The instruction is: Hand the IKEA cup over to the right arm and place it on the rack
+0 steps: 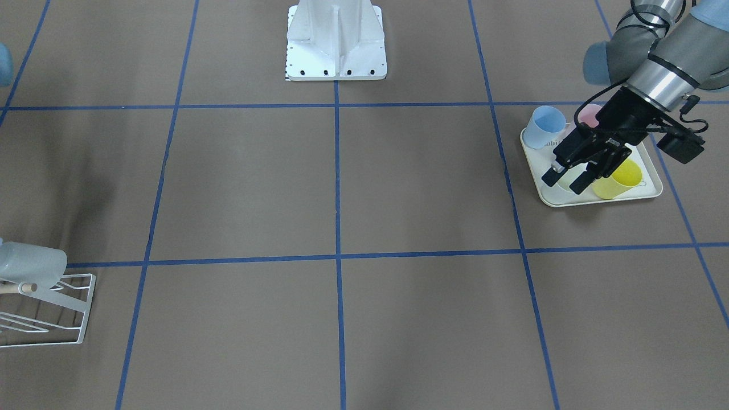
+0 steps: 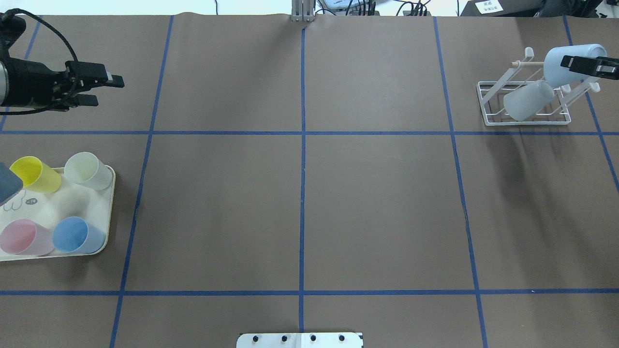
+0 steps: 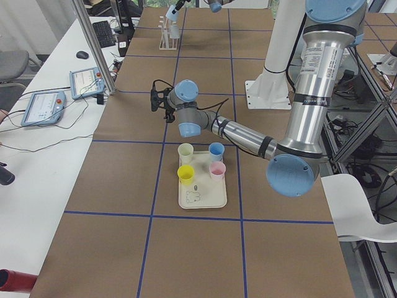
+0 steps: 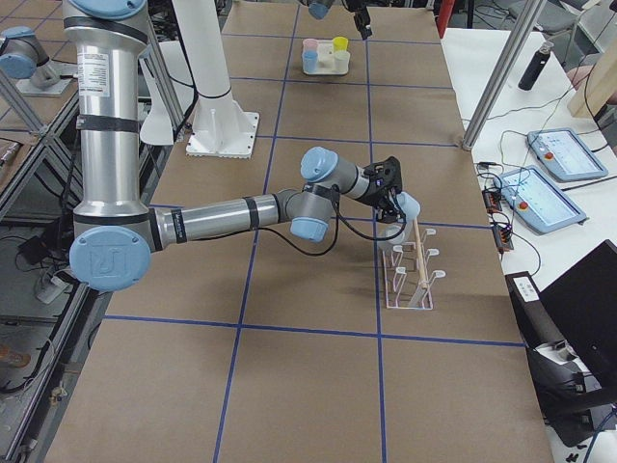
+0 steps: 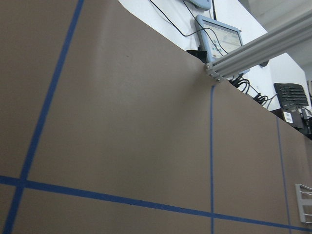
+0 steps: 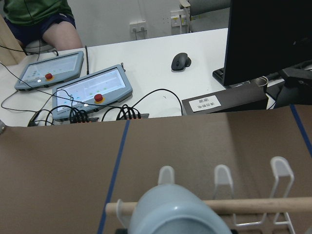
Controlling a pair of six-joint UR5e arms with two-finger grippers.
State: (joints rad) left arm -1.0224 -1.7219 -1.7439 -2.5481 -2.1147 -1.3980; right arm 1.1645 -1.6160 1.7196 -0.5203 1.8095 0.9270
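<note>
Your right jaws point(image 2: 569, 64) are closed on the pale blue IKEA cup point(image 2: 555, 72), holding it tilted at the rack's point(image 2: 488, 104) wooden dowel point(image 2: 529, 62), likely to hang it there. A greyer cup point(image 2: 527, 100) rests just below the jaws. The held cup is a plain, handleless tapered tumbler. Your left jaws point(image 2: 110, 92) are spread and empty, their share apparently about to begin.

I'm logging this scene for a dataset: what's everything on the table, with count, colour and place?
tray: 1, cream, robot's left end
tray cups: 4, yellow cup, whitish cup, pink cup, blue cup, upright
rack: 1, white wire, robot's right end
grey cup: 1, pale grey, tilted on rack
light blue cup: 1, at rack's wooden dowel
robot base: 1, white, table's near edge
left pincer: 1, black, open, empty, beyond tray
right pincer: 1, black, shut on light blue cup
</note>
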